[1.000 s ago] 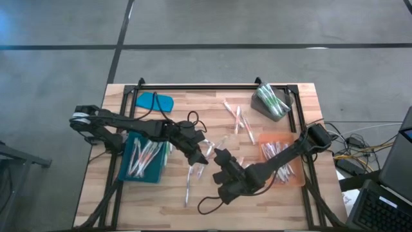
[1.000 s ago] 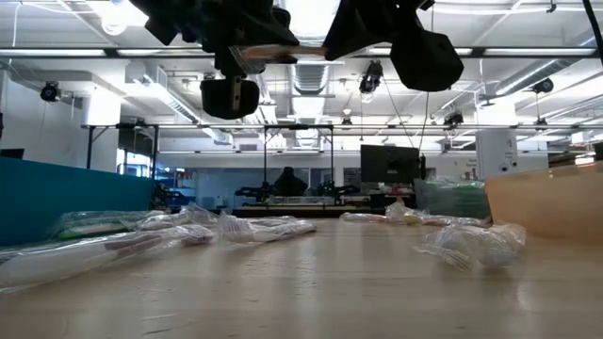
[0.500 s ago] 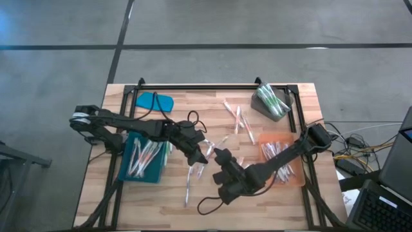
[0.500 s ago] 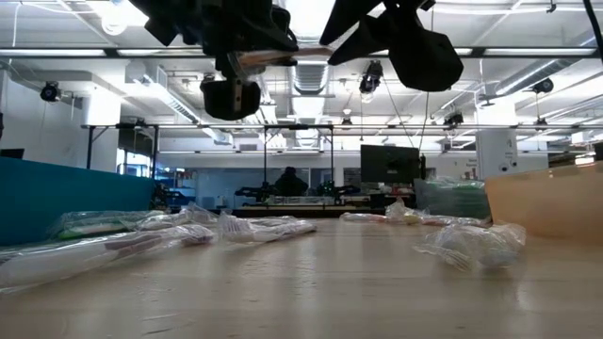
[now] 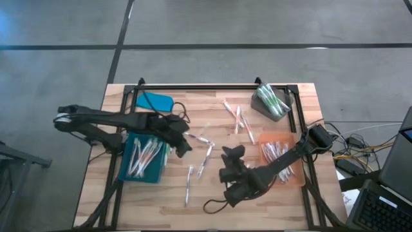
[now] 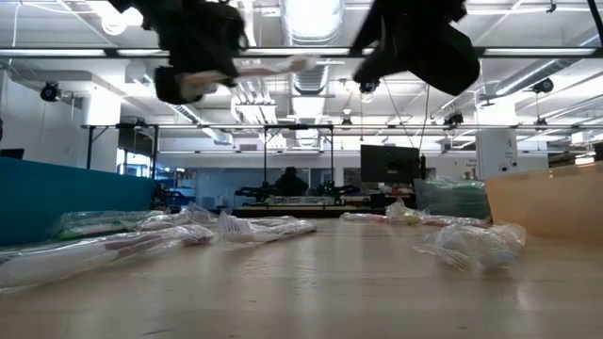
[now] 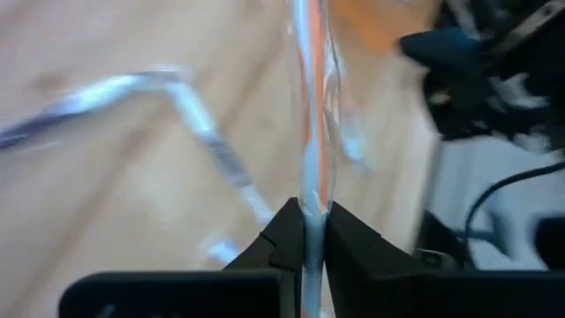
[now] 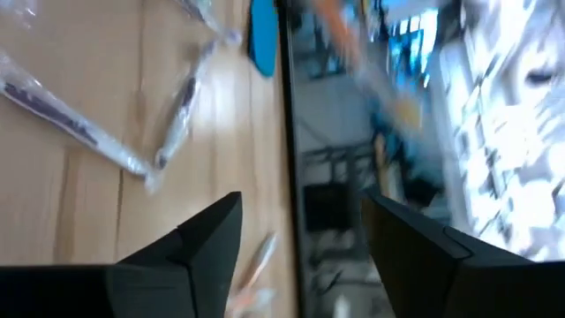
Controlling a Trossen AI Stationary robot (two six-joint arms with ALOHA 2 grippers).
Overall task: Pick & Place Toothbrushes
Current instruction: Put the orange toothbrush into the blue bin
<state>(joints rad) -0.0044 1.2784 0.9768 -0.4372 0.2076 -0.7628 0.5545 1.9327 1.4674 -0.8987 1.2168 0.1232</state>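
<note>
Pinching a wrapped toothbrush [image 7: 311, 132], the left gripper [image 5: 182, 143] hangs beside the teal tray [image 5: 129, 177]; the right gripper [image 8: 300, 238] gapes empty mid-table.

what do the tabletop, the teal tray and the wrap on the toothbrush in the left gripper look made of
Tabletop: pale wood planks, matte, with visible grain and seams. Teal tray: probably moulded plastic, uniform colour. Wrap on the toothbrush held in the left gripper: thin clear plastic film, crinkled and glinting.

Table [image 5: 212, 200]: pale wood planks, smooth matt finish; toothbrushes [image 5: 237, 120]: glossy clear plastic wrappers, crinkled; teal tray [image 5: 127, 169]: matt plastic; orange tray [image 5: 297, 180]: matt plastic; left gripper [image 7: 306, 231]: matt black plastic fingers; floor [image 5: 257, 26]: grey, smooth, concrete-like.
</note>
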